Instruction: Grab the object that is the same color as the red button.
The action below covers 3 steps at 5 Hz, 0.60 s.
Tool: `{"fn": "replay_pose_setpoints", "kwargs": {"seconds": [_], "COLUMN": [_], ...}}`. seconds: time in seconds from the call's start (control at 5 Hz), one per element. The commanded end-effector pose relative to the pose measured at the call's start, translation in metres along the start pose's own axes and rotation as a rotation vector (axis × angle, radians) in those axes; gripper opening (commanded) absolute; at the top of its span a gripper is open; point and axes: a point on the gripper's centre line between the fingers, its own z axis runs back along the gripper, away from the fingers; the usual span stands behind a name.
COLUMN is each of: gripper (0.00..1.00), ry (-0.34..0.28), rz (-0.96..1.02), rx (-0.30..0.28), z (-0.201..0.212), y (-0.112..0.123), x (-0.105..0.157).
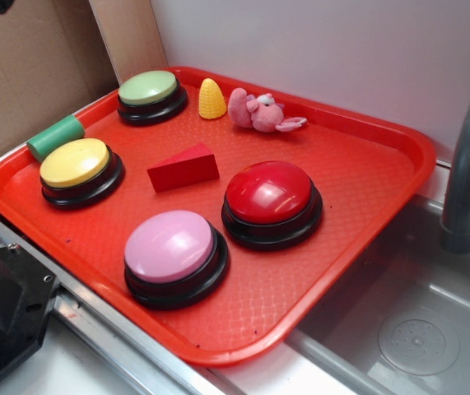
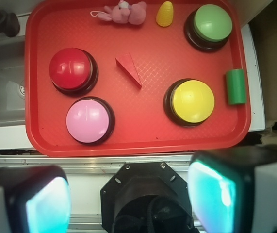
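Note:
The small red wedge block (image 1: 183, 168) lies flat near the middle of the red tray (image 1: 366, 164), between the yellow and red buttons. The glossy red dome button (image 1: 270, 197) on its black base stands just right of it. In the wrist view the wedge (image 2: 129, 69) sits at the tray's centre, with the red button (image 2: 71, 69) to its left. My gripper (image 2: 128, 199) hangs high above the tray's near edge, over the robot's black base. Its jaws are wide apart and empty. Only a dark bit of the gripper shows in the exterior view, at the top left corner.
On the tray are also a pink button (image 1: 171, 251), a yellow button (image 1: 76, 168), a green button (image 1: 150, 93), a yellow cone (image 1: 211, 99), a pink plush toy (image 1: 259, 112) and a green cylinder (image 1: 55, 137). A sink (image 1: 416, 329) with a grey faucet (image 1: 469, 164) lies to the right. Cardboard (image 1: 29, 66) stands behind.

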Motion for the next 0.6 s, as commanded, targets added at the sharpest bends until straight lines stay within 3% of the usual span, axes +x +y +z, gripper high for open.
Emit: {"fn": "replay_pose_setpoints", "kwargs": {"seconds": [0.0, 0.2, 0.4], "gripper": [1.00, 1.00, 1.00], "ry": [0.000, -0.042, -0.122], "rz": [0.000, -0.031, -0.084], "rx": [0.000, -0.047, -0.039], "z": [0.000, -0.016, -0.027], "y": [0.000, 0.007, 0.009], "x": [0.000, 0.032, 0.052]}}
